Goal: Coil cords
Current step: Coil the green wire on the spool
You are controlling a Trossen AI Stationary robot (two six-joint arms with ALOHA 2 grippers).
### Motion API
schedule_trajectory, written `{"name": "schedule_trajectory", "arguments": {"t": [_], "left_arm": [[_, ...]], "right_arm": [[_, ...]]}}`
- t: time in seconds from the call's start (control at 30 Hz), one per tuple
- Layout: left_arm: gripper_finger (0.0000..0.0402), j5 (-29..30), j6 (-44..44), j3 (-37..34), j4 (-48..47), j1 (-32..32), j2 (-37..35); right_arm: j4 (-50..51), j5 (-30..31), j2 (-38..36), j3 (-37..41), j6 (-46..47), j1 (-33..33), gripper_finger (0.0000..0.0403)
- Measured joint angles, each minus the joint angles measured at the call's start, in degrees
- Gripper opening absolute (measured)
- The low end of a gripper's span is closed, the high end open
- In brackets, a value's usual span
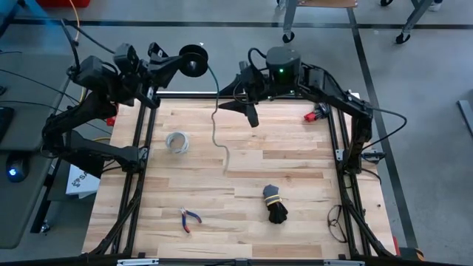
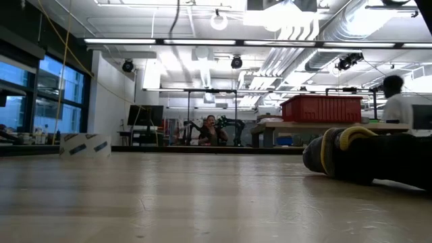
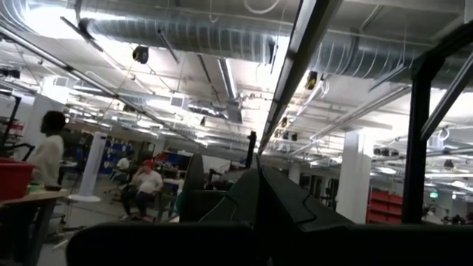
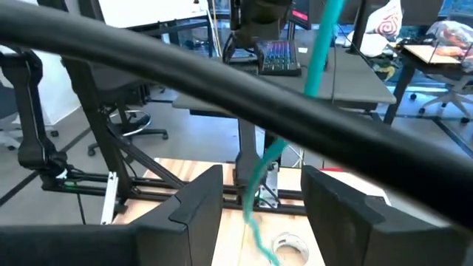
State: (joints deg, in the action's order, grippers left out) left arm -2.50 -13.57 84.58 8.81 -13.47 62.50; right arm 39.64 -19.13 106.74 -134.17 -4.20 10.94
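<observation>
A pale ring (image 1: 177, 142), pliers (image 1: 189, 219) and a yellow-tied black bundle (image 1: 274, 204) lie well apart.

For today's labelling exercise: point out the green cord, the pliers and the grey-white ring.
green cord (image 1: 215, 122): high view, hanging tail's middle.
pliers (image 1: 190, 219): high view, where the handles meet.
ring (image 1: 177, 142): high view, its band.

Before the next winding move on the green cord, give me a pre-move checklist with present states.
1. Coil held: the left gripper, at the table's far edge, is shut on the dark coil. Ok.
2. Right gripper ready: open, empty, near the tail. Ok.
3. Green cord tail reachable: hangs from the coil onto the table, passing between the right gripper's fingers in its wrist view. Ok.
4. Tail free: apart from the pale ring, black bundle and pliers. Ok.
5. Coil tightness: cannot tell.
</observation>
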Motion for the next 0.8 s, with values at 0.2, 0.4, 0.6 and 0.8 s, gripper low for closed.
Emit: {"name": "schedule_trajectory", "arguments": {"t": [0.2,0.4,0.6,0.8], "left_arm": [[0.0,-0.3,-1.35,0.02,0.58,0.0,0.13],[0.0,-0.39,-1.3,0.02,2.78,0.02,0.11],[0.0,-0.39,-1.31,0.02,3.31,0.02,0.13],[0.0,-0.37,-1.33,0.02,3.55,0.02,0.85]], "right_arm": [[-1.7,-1.17,0.56,0.0,1.81,0.07,0.0177],[-1.22,-3.57,0.56,0.0,1.83,0.05,0.0177],[-2.04,-3.62,0.56,0.0,1.81,-0.09,0.0177],[-3.95,-3.62,0.58,0.0,2.4,-0.09,0.0177]]}}
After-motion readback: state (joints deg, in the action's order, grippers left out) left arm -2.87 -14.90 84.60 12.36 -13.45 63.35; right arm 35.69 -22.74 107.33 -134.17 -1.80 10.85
